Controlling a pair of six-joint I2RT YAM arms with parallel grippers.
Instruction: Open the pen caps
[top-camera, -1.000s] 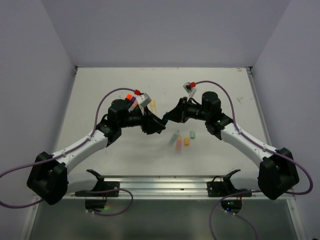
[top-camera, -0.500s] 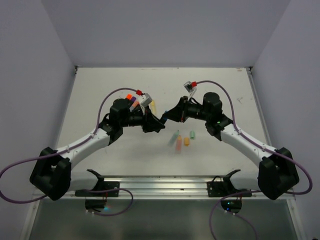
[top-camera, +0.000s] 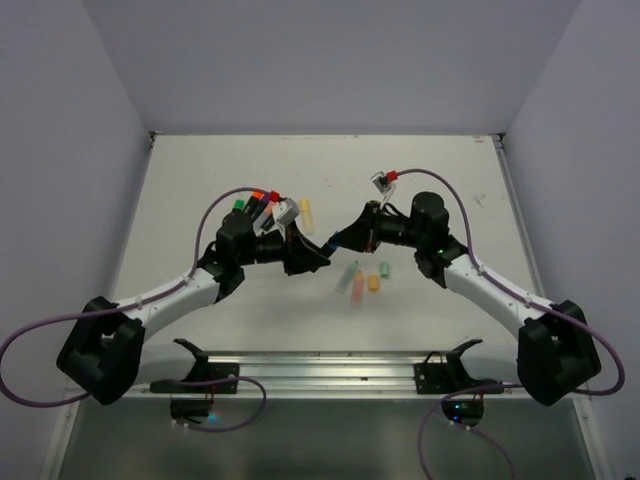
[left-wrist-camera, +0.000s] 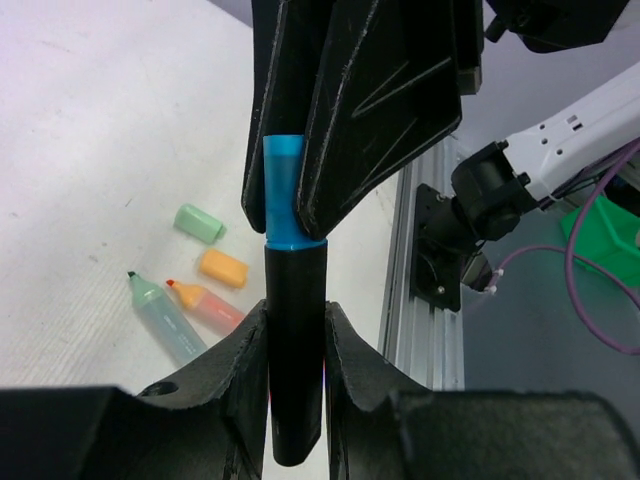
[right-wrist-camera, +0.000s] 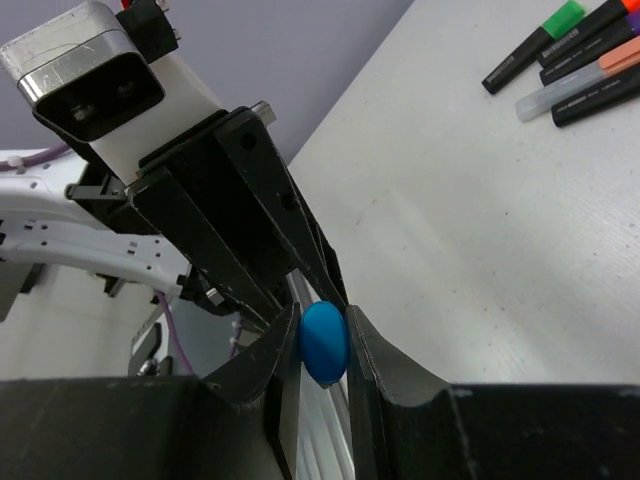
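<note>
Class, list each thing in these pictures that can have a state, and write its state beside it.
blue-capped pen: cap on, held between both grippers
left gripper: jaws shut on its black body
right gripper: jaws shut on the blue cap
mint pen: uncapped, lying on the table
peach pen: uncapped, lying beside it
mint cap: off, loose on the table
orange cap: off, loose on the table
green-capped pen: capped, lying flat

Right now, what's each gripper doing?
Left gripper: closed on the black pen.
Right gripper: closed on the blue cap of that pen.
</note>
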